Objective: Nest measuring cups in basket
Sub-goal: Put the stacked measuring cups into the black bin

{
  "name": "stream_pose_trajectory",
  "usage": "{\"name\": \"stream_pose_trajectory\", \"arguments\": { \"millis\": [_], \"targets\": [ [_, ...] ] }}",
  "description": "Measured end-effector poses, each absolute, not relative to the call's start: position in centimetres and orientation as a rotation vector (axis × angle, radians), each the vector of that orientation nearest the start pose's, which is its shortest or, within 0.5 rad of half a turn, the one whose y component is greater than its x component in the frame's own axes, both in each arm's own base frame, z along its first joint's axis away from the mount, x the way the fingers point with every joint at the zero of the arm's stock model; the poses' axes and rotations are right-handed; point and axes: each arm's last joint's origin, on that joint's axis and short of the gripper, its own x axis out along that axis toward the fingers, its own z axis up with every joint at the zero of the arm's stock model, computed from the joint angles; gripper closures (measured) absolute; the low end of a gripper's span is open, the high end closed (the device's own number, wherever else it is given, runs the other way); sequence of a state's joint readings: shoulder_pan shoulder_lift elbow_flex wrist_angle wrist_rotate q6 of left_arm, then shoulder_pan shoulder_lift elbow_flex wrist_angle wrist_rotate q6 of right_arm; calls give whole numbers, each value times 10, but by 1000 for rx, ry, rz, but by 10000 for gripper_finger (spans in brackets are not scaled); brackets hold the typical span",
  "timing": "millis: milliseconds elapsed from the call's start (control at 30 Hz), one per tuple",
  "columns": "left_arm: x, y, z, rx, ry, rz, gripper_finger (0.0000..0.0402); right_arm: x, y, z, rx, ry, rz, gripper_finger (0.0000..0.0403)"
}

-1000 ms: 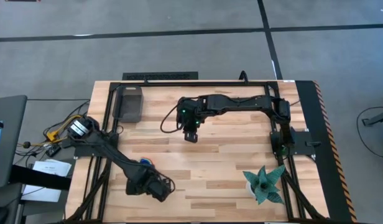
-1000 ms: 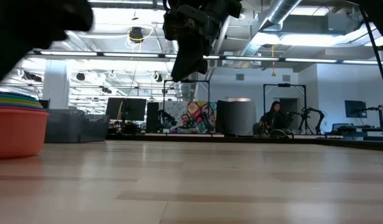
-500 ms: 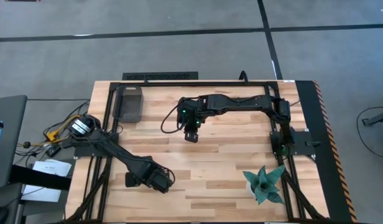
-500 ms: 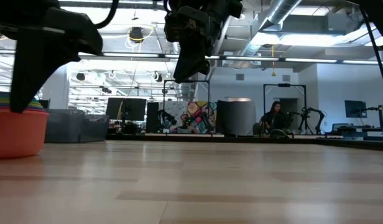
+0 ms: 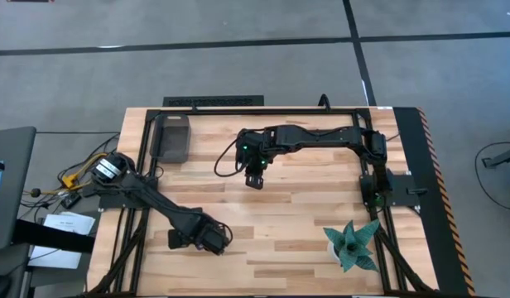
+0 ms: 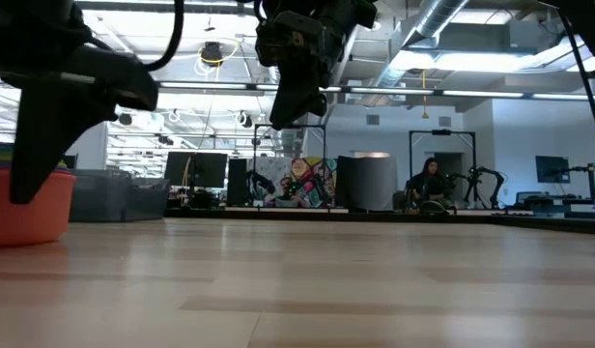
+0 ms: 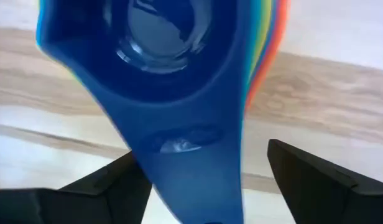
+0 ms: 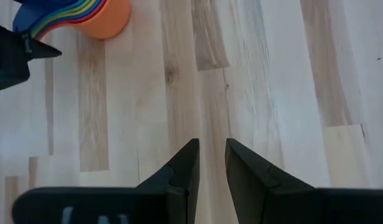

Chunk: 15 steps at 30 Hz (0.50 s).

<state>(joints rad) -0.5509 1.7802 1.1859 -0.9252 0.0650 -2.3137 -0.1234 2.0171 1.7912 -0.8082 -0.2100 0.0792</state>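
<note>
The measuring cups [image 7: 173, 37] sit nested in one stack on the table near its left front, the dark blue one on top and the red-orange one [image 6: 17, 208] at the bottom. The right wrist view shows the stack [image 8: 86, 15] too; in the high view it is hidden. My left gripper [image 7: 204, 152] is open, low over the stack, with a finger on either side of the top cup's handle [image 7: 185, 174]. My right gripper [image 5: 254, 182] hangs partly open above the table's middle, holding nothing. The dark grey basket [image 5: 173, 136] stands at the far left corner. My left gripper's fingers flank the dark blue cup's handle, coming along it from its free end. One finger [image 7: 110, 183] lies close beside the handle's side; whether it touches, I cannot tell.
A teal spiky plant [image 5: 353, 246] stands at the near right corner. A black metal frame [image 5: 263, 110] runs along the far and side edges. Bare wood lies between the stack and the basket. People and equipment show in the room behind.
My left gripper has moved from the near side toward the far edge, over the cup stack, turned, and come down around it. The blue cup that showed in the high view is now covered by the gripper. The stack has stayed in place.
</note>
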Motion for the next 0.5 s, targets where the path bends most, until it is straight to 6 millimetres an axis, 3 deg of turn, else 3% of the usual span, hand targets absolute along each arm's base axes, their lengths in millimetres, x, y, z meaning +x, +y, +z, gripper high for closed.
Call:
{"name": "stream_pose_trajectory", "arguments": {
  "millis": [500],
  "targets": [
    [262, -164, 178, -1322, 1183, 1342, 222, 433, -48, 263, 242, 1020, 37, 300]
  ]
}}
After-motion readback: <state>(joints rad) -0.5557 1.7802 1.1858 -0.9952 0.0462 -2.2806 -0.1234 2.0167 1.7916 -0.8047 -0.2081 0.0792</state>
